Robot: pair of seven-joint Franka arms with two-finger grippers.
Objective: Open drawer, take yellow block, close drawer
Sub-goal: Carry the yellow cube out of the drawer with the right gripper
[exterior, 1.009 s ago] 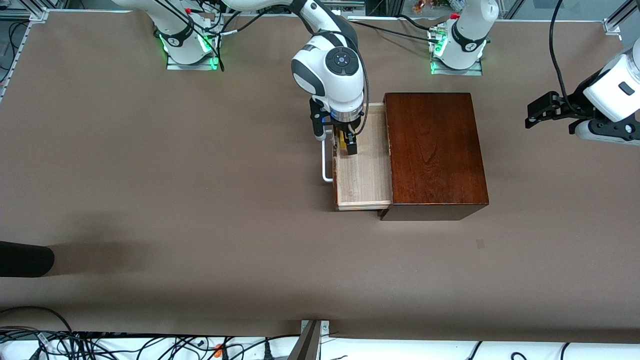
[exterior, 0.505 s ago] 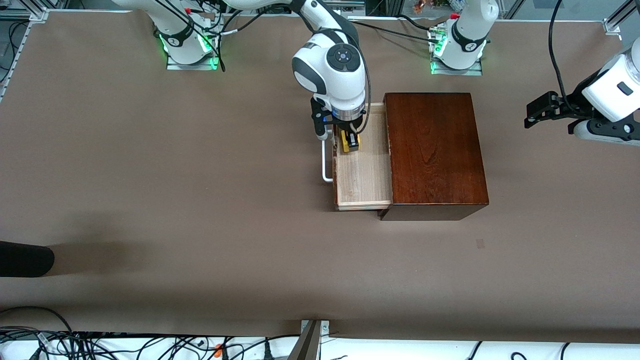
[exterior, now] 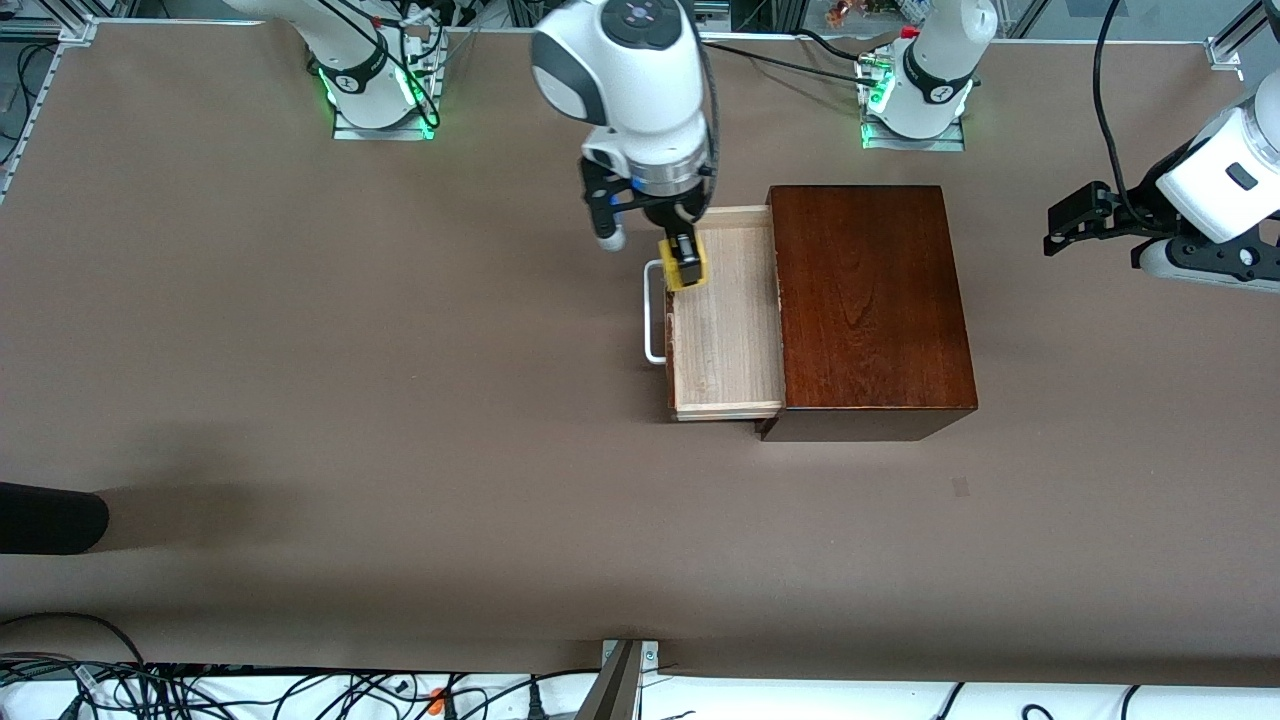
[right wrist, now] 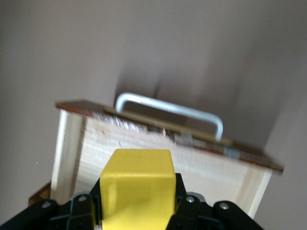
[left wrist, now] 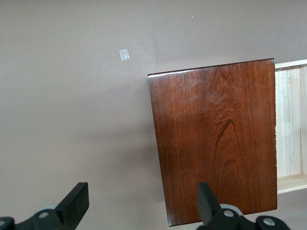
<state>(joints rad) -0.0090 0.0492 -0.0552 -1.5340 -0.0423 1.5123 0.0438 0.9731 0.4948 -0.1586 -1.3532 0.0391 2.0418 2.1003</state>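
Note:
The drawer (exterior: 728, 325) is pulled out of the dark mahogany box (exterior: 868, 305) toward the right arm's end of the table, its pale tray bare and its white handle (exterior: 653, 312) showing. My right gripper (exterior: 684, 262) is shut on the yellow block (exterior: 688, 272) and holds it in the air over the drawer's handle end. In the right wrist view the block (right wrist: 136, 189) sits between the fingers above the drawer (right wrist: 158, 158). My left gripper (exterior: 1075, 218) is open and waits in the air at the left arm's end of the table; its wrist view shows the box (left wrist: 216, 139).
A small pale patch (exterior: 960, 487) lies on the brown table nearer the front camera than the box. A black object (exterior: 50, 517) juts in at the table's right-arm end. Cables run along the front edge.
My right gripper has risen out of the drawer with the yellow block in it and shifted toward the handle. The left arm has barely moved.

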